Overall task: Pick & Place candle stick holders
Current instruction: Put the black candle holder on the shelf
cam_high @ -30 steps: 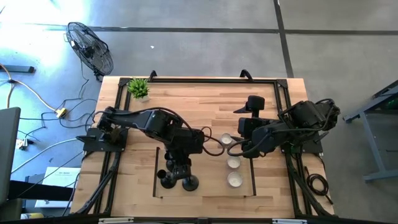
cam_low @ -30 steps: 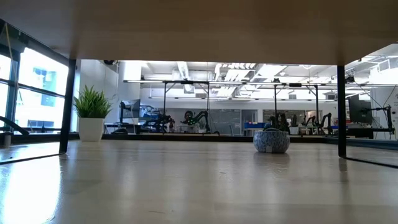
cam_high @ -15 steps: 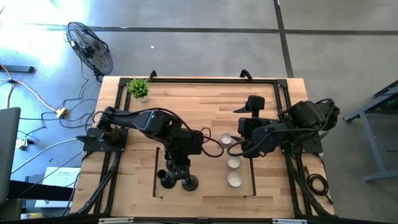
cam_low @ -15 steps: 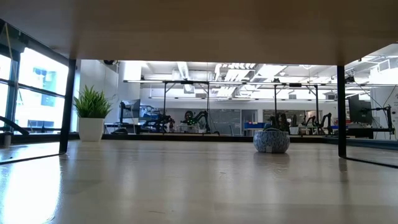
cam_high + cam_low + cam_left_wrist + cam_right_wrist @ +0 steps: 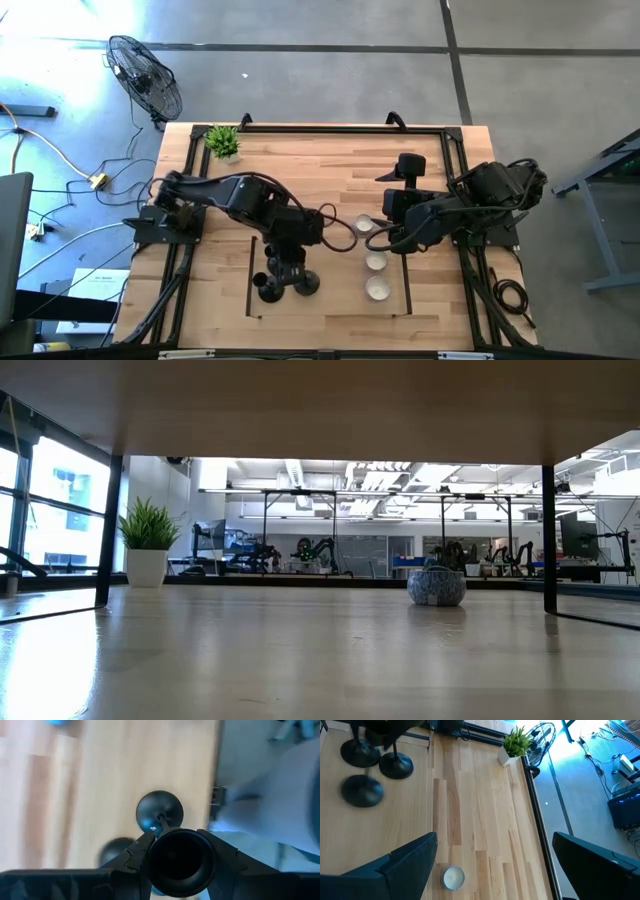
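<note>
Three black candle stick holders stand near the table's front left of centre. One base (image 5: 268, 290) and another (image 5: 258, 277) rest on the wood. The third holder (image 5: 305, 283) is under my left gripper (image 5: 288, 263), which is shut on its top. In the left wrist view I look down on its cup top (image 5: 181, 862), stem and round base (image 5: 160, 809). In the right wrist view its base (image 5: 362, 790) is blurred beside the two others (image 5: 395, 767). My right gripper (image 5: 395, 240) is open and empty at centre right. My left gripper pinches the holder's cup top (image 5: 172, 870) between its two fingers (image 5: 135, 857), one on each side. The fingers come from above, pointing down. The holder stays upright, stem and base (image 5: 160, 809) below the fingers. Whether the base is clear of the table I cannot tell.
Three white tea candles (image 5: 375, 261) lie in a row between the arms; one shows in the right wrist view (image 5: 453, 877). A small green potted plant (image 5: 223, 142) stands at the far left corner. A black stand (image 5: 408, 166) is at the far right.
My left gripper has gone a little toward the table's far edge, and the held holder's base has shifted the same way, away from the front edge. The other two holders and my right arm have kept still.
</note>
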Robot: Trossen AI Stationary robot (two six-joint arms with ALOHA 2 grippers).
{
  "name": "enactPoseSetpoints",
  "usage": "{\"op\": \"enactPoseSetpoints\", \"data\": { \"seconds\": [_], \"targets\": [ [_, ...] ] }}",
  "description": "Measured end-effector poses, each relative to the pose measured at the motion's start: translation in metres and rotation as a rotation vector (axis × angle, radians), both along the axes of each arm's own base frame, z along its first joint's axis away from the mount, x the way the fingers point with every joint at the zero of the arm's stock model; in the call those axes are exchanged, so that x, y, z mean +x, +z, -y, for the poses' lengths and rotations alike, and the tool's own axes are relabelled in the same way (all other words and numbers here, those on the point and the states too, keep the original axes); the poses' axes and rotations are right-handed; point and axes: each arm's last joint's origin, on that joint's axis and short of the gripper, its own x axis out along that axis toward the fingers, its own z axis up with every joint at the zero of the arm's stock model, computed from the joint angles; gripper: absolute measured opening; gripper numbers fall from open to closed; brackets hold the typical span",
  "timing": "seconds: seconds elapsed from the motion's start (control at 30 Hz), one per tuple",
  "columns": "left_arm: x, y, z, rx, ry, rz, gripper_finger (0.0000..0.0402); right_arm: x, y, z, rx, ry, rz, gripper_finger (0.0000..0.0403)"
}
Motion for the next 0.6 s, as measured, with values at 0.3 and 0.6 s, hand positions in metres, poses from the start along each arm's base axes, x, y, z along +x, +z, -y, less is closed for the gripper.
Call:
{"op": "enactPoseSetpoints", "data": {
  "seconds": [0.3,0.6],
  "targets": [
    [-0.0039,0.0034,-0.0033,0.042,0.026,0.015,0.0124,-0.0001,0.0001,0.0000,0.000,0.000,0.000,0.0389],
    [-0.0042,0.0037,-0.0019,0.003,0.006,0.007,0.0124,0.0000,0.0000,0.0000,0.004,-0.003,0.001,0.0389]
  ]
}}
